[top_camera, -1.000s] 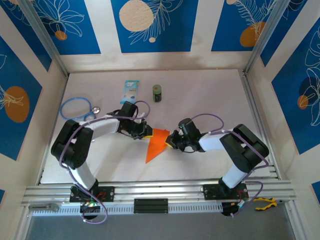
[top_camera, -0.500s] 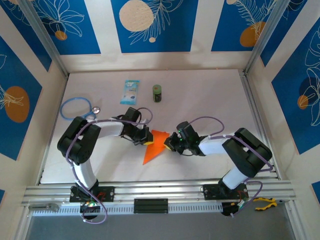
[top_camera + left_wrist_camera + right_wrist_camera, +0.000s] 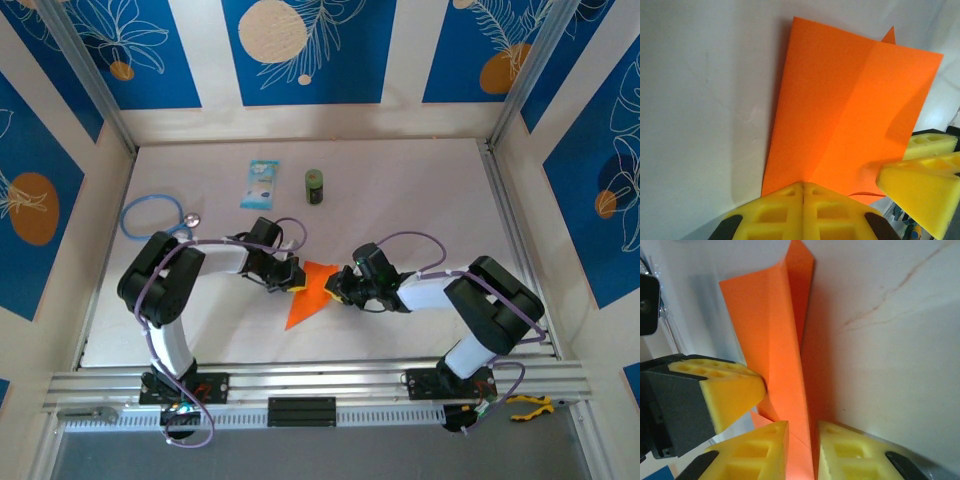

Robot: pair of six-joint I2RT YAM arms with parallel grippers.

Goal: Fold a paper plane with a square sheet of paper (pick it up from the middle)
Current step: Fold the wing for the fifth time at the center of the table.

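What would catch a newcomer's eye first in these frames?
The bright orange paper, partly folded, lies near the middle of the white table. The left gripper is pinched shut on one edge of it. The right gripper straddles a raised fold from the opposite side.

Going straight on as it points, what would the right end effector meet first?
The right end effector would first push into the folded orange paper, whose ridge lies between its jaws. The left end effector sits just beside that line; depth is unclear.
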